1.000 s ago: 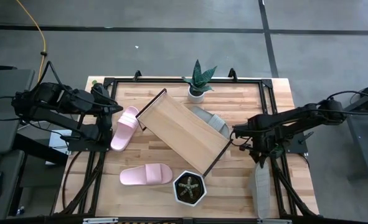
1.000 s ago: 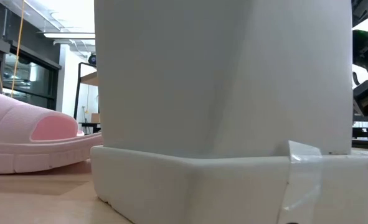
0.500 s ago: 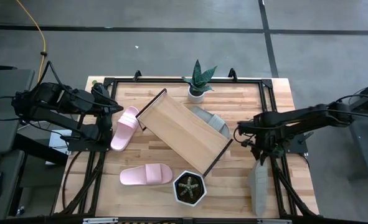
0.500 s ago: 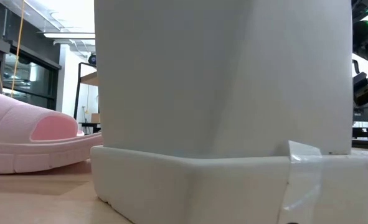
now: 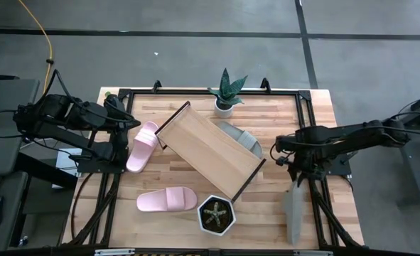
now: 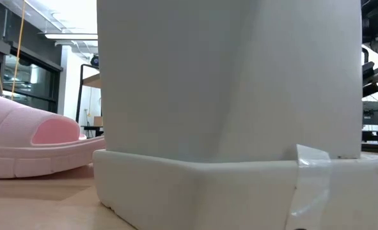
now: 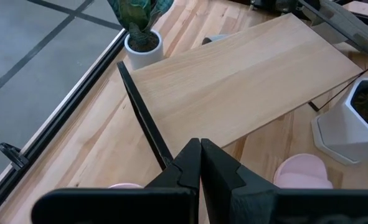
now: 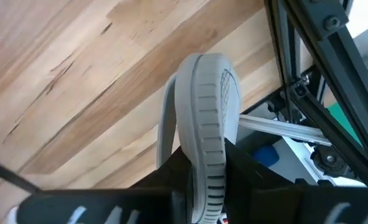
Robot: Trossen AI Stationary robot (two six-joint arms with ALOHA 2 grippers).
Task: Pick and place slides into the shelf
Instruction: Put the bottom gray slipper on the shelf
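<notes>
Over the table's right edge, the right gripper (image 5: 295, 179) pinches a grey-beige slide (image 5: 293, 213) — ribbed strap, hanging toe-down; left gripper (image 5: 133, 122) shut, empty.

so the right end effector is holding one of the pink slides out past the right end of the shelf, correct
Not quite: the slide in the right end effector is grey-beige, not pink. The right wrist view shows it clamped edge-on between the fingers, and the high view shows it hanging past the right end of the shelf. Both pink slides lie on the table.
</notes>
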